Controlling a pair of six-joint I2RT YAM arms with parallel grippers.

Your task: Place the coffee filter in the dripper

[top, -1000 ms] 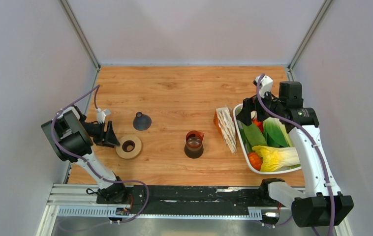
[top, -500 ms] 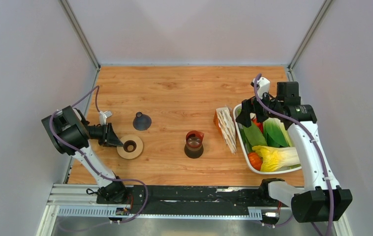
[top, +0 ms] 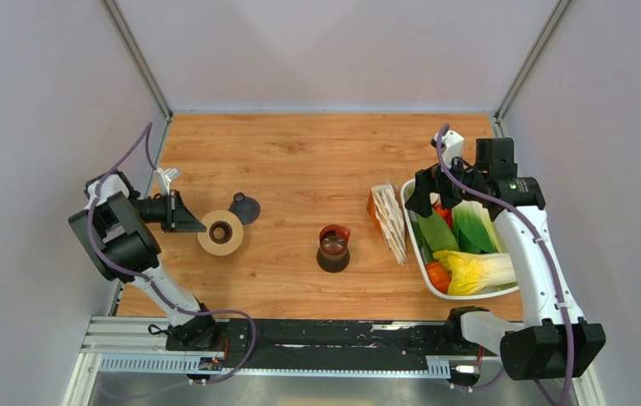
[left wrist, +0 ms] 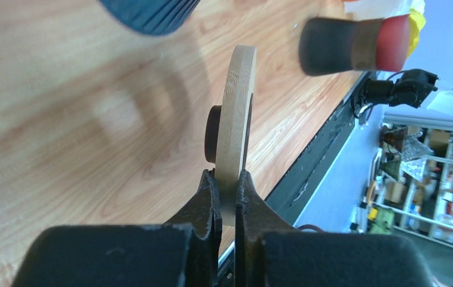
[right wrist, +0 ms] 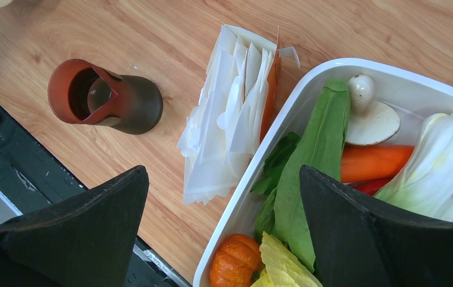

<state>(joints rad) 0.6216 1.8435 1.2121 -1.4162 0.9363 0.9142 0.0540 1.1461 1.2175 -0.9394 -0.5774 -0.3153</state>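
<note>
Jaws on my left just pinched shut on the tan ring (left wrist: 239, 125).
Ring seems lifted beside the dripper (top: 243, 209); my right jaws gape empty above the filter stack (right wrist: 230, 113), coffee filter untaken.

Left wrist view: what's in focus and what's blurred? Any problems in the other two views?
Left wrist: tan ring and fingers fairly sharp; dripper and red-topped vessel soft, dripper cropped. Right wrist: filter stack crisp, own fingers dark silhouettes. Top external: even light, faint shadows.
</note>
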